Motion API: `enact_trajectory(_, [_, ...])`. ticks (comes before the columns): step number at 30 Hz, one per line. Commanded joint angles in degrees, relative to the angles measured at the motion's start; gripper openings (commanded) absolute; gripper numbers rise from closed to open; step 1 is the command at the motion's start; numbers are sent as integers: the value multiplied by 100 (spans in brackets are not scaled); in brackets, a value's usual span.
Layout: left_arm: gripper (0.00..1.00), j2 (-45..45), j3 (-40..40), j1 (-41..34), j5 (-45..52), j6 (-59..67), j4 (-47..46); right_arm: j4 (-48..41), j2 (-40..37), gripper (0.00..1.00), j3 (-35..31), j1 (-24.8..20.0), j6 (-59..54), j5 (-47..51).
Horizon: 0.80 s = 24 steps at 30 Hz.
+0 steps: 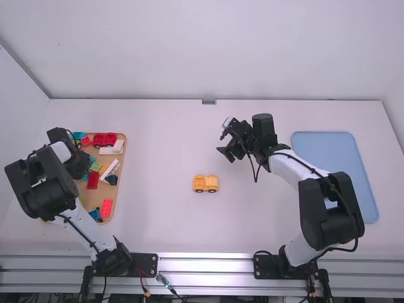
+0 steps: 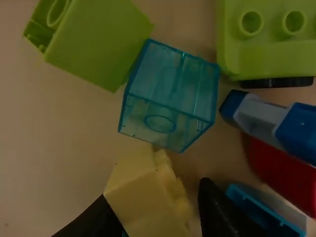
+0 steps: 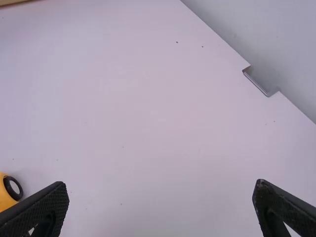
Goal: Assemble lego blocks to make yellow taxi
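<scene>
the small orange-yellow plastic vehicle piece with dark wheels (image 1: 206, 184) sits upright near the middle of the tabletop (image 1: 158, 221), apart from everything else. from where i stand it looks light and stiff, hard-walled and a little slick; the wheels could let it roll if nudged. i'd take it low across its long sides, square on, and steady it while anything is pressed onto its top.

farther out, by the tabletop's left edge, is the light-brown tray of mixed blocks (image 1: 124, 151). in it the left end effector (image 2: 152, 190) has its fingers apart around a pale yellow studded plastic block (image 2: 136, 192), a sliver of gap on the studded side. that block should be light and rigid too; smooth opposite walls would give a surer hold than the knobs, which might make it twist. a clear turquoise block (image 2: 170, 96) lies close by and could get knocked.

the right end effector (image 3: 162, 184) is released, fingers wide, over the far half of the tabletop. beyond it, a pale blue tray (image 1: 322, 148) lies by the right edge.
</scene>
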Motion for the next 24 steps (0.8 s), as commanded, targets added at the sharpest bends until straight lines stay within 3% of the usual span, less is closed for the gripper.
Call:
enact_trajectory(1, [40,59,-146,33,428,-114,-133,7,-107,99,55,-17,28,-31])
enact_trajectory(6, [39,59,-146,31,531,-114,-98,9,-107,99,55,-17,28,-28])
enact_trajectory(19, [19,59,-146,33,490,-131,-162,11,-107,99,55,-15,28,-48])
enact_trajectory(24, [17,59,-146,31,409,-125,-160,7,-107,99,55,-17,28,-50])
